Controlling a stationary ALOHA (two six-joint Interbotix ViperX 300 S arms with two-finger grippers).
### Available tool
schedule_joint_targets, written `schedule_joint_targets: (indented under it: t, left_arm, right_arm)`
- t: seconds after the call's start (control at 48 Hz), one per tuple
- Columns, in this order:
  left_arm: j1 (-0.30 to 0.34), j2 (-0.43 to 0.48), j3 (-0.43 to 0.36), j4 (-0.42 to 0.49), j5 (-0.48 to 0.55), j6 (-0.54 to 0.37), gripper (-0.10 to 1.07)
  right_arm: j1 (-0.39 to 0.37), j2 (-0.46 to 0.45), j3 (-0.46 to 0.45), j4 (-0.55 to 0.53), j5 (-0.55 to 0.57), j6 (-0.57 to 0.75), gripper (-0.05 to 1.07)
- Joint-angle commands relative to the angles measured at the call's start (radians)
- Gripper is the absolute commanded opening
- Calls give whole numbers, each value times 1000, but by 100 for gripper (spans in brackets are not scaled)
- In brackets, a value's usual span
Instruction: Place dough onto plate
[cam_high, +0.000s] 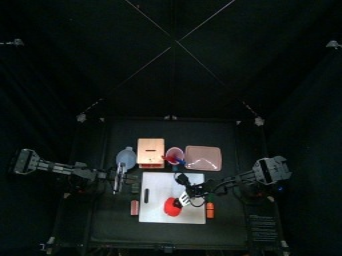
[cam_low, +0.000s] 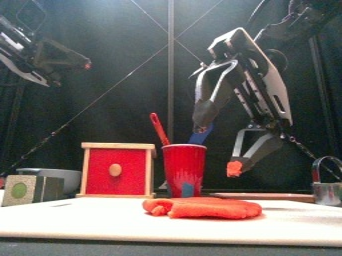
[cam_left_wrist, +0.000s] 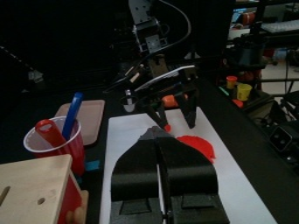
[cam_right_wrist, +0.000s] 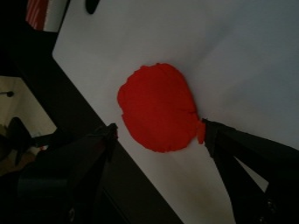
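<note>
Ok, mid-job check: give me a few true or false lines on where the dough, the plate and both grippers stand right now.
1. The dough lies on the white board. True.
2. The dough is already on the plate. False: the plate sits apart from it, beyond the board's far right corner, with no dough on it.
3. The right gripper is shut on the dough. False: its jaws stand open, both up above the board.
4. The left gripper holds the dough. False: it is shut on nothing, short of the lump.
5. A red cup holding utensils stands behind the dough. True.
</note>
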Motion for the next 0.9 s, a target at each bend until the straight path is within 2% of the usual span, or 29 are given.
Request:
schedule_joint_targets:
  t: [0.0,0.354,0.604,0.875]
  left_arm:
    - [3,2,-11,0,-6,-2,2]
    - [5,3,-9,-2,-6,-2,2]
    - [5,3,-8,-2,-6,-3,2]
    - [5,2,-6,-2,-6,-3,2]
  right_arm:
    - [3,5,-32,2,8,-2,104]
    - [31,94,-103,-14,63,-2,104]
    - [41,184,-209,-57,252,-3,103]
    - [51,204,-258,-98,270,-6,103]
